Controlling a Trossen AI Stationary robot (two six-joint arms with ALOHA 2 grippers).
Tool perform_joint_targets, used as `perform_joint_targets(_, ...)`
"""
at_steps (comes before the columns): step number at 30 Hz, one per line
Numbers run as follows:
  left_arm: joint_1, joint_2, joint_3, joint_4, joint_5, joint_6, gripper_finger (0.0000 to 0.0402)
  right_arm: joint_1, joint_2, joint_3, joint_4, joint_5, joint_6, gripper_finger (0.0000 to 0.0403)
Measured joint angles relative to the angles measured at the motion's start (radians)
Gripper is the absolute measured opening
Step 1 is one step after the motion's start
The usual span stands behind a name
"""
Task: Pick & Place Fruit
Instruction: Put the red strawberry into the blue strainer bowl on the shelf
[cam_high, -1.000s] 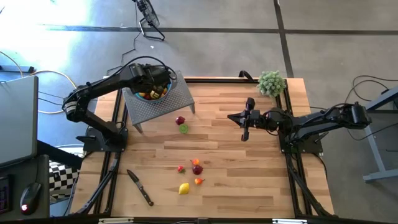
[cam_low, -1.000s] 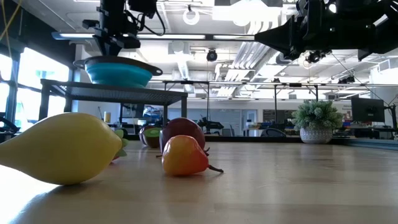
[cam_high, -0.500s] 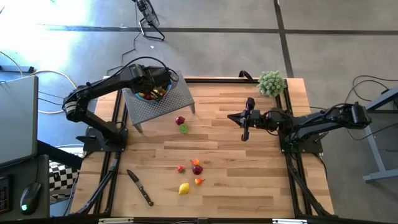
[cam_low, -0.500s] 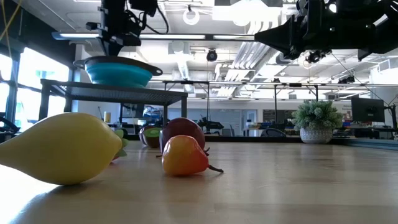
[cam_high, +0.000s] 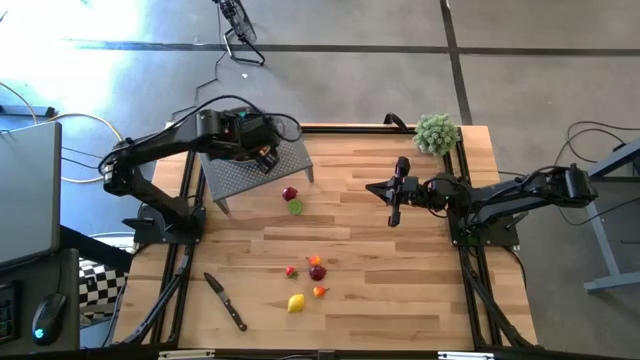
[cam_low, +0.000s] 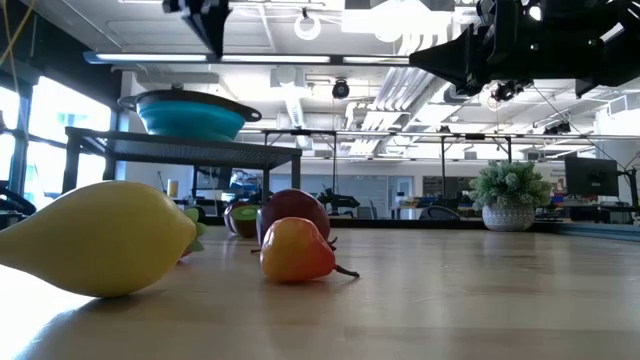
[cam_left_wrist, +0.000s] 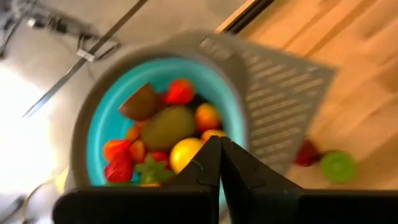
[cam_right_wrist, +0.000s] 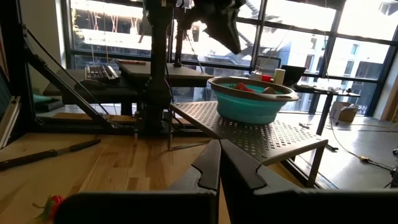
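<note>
A teal bowl holding several small fruits stands on a perforated grey rack at the table's far left. My left gripper hovers above the bowl's right side, shut and empty; the high view shows my left gripper over the rack. On the wood lie a maroon fruit, a lime green one, and nearer the front a small cluster with a yellow lemon. My right gripper waits at mid-right, shut, level, pointing left.
A black-handled knife lies near the front left edge. A fuzzy pale green plant ball sits at the far right corner. The rack stands on thin legs above the tabletop. Bare wood lies between the fruit cluster and the right arm.
My left gripper has risen out of the bowl and swung toward the table's right, tipping less steeply downward. It carries nothing. The fruits in the bowl and on the table have stayed where they were.
</note>
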Motion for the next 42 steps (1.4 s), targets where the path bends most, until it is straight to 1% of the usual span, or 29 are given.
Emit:
perform_joint_targets(5, -0.087, 0.000, 0.037, 0.032, 0.006, -0.001, 0.0003, 0.000, 0.000, 0.000, 0.000, 0.000, 0.000, 0.0003)
perform_joint_targets(8, -0.148, 0.000, 0.035, 0.032, 0.031, -0.001, 0.0003, 0.000, 0.000, 0.000, 0.000, 0.000, 0.000, 0.0003)
perform_joint_targets(10, -0.205, 0.000, 0.013, 0.060, 0.032, -0.002, 0.0003, 0.000, 0.000, 0.000, 0.000, 0.000, 0.000, 0.0003)
perform_joint_targets(15, -0.348, 0.000, -0.074, 0.193, 0.017, 0.024, 0.0003, 0.000, 0.000, 0.000, 0.001, 0.000, 0.000, 0.0002)
perform_joint_targets(19, -0.436, 0.000, -0.146, 0.266, -0.040, 0.029, 0.0003, 0.000, 0.000, 0.000, 0.000, 0.000, 0.000, 0.0002)
perform_joint_targets(24, -0.505, 0.000, -0.274, 0.318, -0.152, 0.029, 0.0003, 0.000, 0.000, 0.000, 0.000, 0.000, 0.001, 0.0002)
perform_joint_targets(27, -0.519, -0.012, -0.353, 0.359, -0.159, -0.002, 0.0003, 0.000, 0.000, 0.000, 0.000, 0.000, 0.001, 0.0002)
perform_joint_targets(32, -0.519, -0.019, -0.475, 0.538, -0.102, 0.007, 0.0003, 0.000, 0.000, 0.000, -0.001, -0.001, 0.001, 0.0002)
perform_joint_targets(34, -0.518, -0.021, -0.521, 0.666, -0.075, 0.048, 0.0003, 0.000, 0.000, 0.000, -0.001, -0.001, 0.001, 0.0002)
perform_joint_targets(38, -0.518, -0.020, -0.607, 0.857, -0.005, 0.140, 0.0003, 0.000, 0.000, 0.000, -0.001, -0.001, 0.001, 0.0002)
perform_joint_targets(42, -0.518, -0.021, -0.671, 1.000, 0.069, 0.166, 0.0003, 0.000, 0.000, 0.000, -0.002, -0.001, 0.001, 0.0002)
